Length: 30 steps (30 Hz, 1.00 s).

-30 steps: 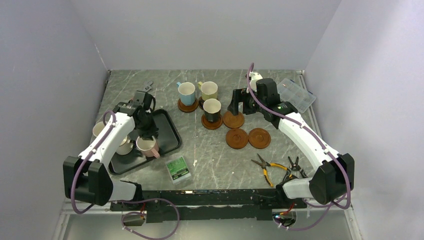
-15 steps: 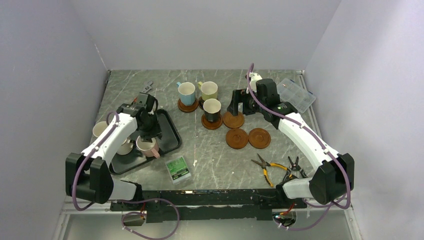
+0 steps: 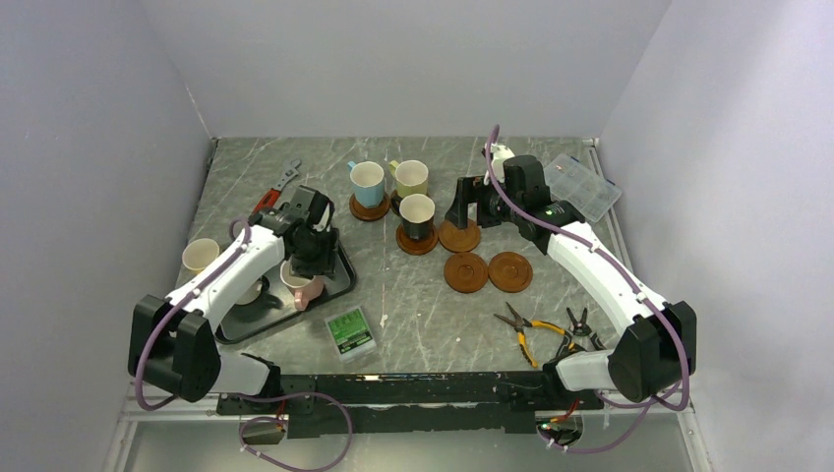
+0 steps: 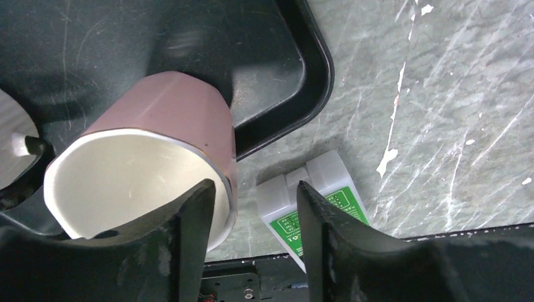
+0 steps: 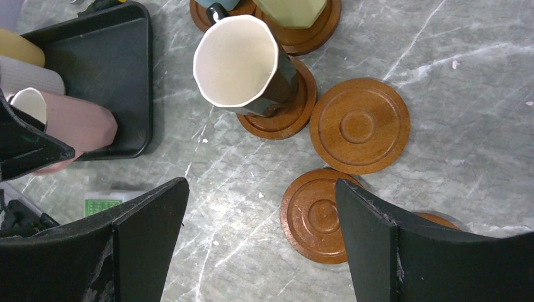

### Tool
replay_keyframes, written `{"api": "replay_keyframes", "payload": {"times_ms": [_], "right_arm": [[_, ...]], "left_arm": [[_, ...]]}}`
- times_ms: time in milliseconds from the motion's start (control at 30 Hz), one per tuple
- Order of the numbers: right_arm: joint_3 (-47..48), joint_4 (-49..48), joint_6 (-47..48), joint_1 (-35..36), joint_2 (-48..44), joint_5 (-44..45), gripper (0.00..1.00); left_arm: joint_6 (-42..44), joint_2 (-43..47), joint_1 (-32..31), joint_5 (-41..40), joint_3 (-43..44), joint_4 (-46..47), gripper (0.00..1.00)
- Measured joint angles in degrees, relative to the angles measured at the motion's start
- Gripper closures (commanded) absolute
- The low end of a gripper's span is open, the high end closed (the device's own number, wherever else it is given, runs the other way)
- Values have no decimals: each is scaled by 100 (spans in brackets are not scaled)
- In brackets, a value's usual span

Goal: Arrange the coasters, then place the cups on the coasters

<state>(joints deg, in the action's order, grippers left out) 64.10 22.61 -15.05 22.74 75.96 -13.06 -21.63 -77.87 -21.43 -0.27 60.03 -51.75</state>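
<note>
- Left gripper (image 4: 254, 189) stood parted, unclenched; the rim of the pink cup (image 4: 164, 119) sat between its jaws, lower left of frame.
- Right gripper (image 5: 261, 185) gaped empty above bare coasters (image 5: 359, 126).

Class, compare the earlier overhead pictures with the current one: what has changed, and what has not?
The left gripper shifted slightly right over the black tray, and its jaws widened at the rim of the pink mug, seemingly gripping nothing. The right gripper, open over the coasters, the three placed cups and the pliers stayed put.
</note>
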Motion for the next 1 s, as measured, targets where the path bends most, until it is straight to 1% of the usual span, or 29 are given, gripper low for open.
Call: {"api": "replay_keyframes", "payload": {"times_ms": [133, 300, 400, 467, 533, 567, 600, 733, 800, 900, 1000], "right_arm": [[0, 0, 11, 15, 0, -118, 10], [7, 2, 85, 201, 24, -184, 10], [81, 0, 116, 463, 125, -181, 10], [166, 2, 122, 660, 229, -166, 10], [264, 4, 136, 857, 350, -103, 10], [326, 13, 140, 966, 420, -70, 10], [444, 15, 151, 1145, 549, -15, 10], [586, 37, 160, 1488, 717, 118, 11], [638, 48, 162, 1602, 772, 138, 11], [702, 61, 170, 1696, 828, 212, 11], [743, 87, 179, 1751, 855, 260, 11]], "left_arm": [[31, 179, -35, -181, 22, -101, 30], [-232, 802, -35, -387, 249, -234, 26], [-662, 1132, 20, -667, 378, -376, 25], [-984, 1266, 195, -820, 378, -507, 24], [-1329, 1368, 520, -872, 251, -566, 24], [-1488, 1423, 730, -866, 98, -566, 25], [-1718, 1530, 1093, -824, -249, -601, 26], [-2028, 1816, 1773, -560, -925, -485, 32], [-2118, 1895, 1880, -468, -1095, -367, 38], [-2166, 1884, 1908, -275, -1281, -72, 50], [-2190, 1703, 1919, -197, -1309, 116, 68]]}}
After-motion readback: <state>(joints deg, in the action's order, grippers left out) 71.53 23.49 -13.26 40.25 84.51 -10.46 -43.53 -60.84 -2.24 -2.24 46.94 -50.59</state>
